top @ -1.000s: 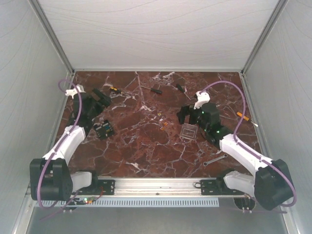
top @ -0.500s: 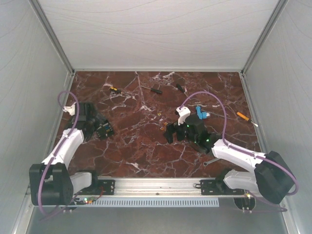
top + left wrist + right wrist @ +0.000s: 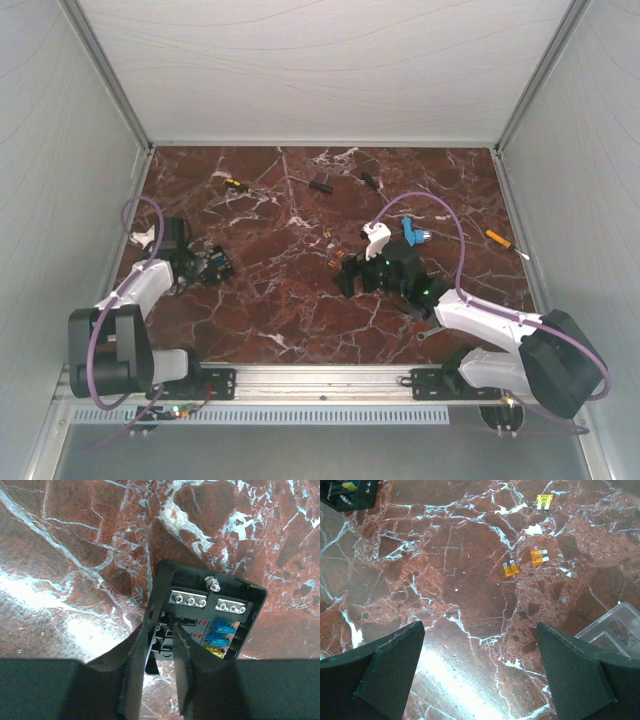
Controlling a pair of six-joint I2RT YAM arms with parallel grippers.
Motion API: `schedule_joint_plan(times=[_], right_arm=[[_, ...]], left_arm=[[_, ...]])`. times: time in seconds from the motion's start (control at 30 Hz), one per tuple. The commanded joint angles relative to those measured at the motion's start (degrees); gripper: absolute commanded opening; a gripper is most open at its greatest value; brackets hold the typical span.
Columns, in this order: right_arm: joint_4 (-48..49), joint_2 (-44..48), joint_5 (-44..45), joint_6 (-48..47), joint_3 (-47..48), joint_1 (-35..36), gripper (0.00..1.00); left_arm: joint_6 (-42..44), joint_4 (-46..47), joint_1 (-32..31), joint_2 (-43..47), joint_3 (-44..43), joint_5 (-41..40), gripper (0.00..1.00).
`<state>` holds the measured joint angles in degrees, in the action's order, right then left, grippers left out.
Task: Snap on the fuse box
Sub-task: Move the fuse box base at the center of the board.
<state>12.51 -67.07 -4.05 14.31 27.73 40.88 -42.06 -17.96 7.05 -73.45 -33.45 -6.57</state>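
Note:
The fuse box [image 3: 207, 612] is a black open box with blue and yellow fuses and rows of screws; it lies on the marble at the left [image 3: 213, 264]. My left gripper [image 3: 161, 621] is shut on its near left wall, one finger outside and one inside. The clear lid [image 3: 616, 629] lies apart, at the right edge of the right wrist view; in the top view my right arm hides it. My right gripper [image 3: 479, 627] hovers open over bare marble near the middle [image 3: 350, 276], nothing between its fingers. The fuse box also shows in the right wrist view's far left corner [image 3: 345, 492].
Loose orange fuses [image 3: 511, 569] and a yellow fuse [image 3: 544, 501] lie ahead of the right gripper. A blue plastic piece [image 3: 412, 233] sits behind the right arm. Screwdrivers [image 3: 320, 184] lie along the back, an orange-handled one [image 3: 498, 238] at right. A small wrench [image 3: 432, 330] lies near the front.
My left gripper has closed from wide open onto the fuse box wall. The right arm swung left and down over the lid, then held still.

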Motion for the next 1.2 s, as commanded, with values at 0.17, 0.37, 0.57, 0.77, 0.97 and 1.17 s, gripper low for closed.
schedule_joint_plan(times=[0.17, 0.37, 0.57, 0.77, 0.97, 1.17], right_arm=[[3.2, -0.2, -0.9, 0.9, -0.4, 0.4, 0.93], [2.5, -0.4, -0.5, 0.7, 0.0, 0.3, 0.93], [1.5, 0.2, 0.5, 0.5, 0.0, 0.3, 0.93], [-0.9, 2.1, 2.7, 0.4, -0.1, -0.3, 0.93], [-3.2, 5.9, -1.0, 4.5, -1.9, -7.3, 0.92], [-5.7, 7.8, -1.4, 4.7, -2.5, -10.0, 0.91]], left_arm=[[2.1, 1.8, 0.1, -0.2, -0.5, 2.8, 0.04], [3.2, 0.9, -4.8, -4.2, -3.5, 2.7, 0.0], [6.6, 1.1, -15.5, -8.7, -10.4, 3.3, 0.0], [15.8, 5.4, -25.9, -15.7, -17.0, 9.9, 0.0], [27.0, 6.7, -36.1, -22.2, -22.6, 10.8, 0.0], [35.6, 10.2, -40.3, -24.5, -23.7, 18.6, 0.0]])
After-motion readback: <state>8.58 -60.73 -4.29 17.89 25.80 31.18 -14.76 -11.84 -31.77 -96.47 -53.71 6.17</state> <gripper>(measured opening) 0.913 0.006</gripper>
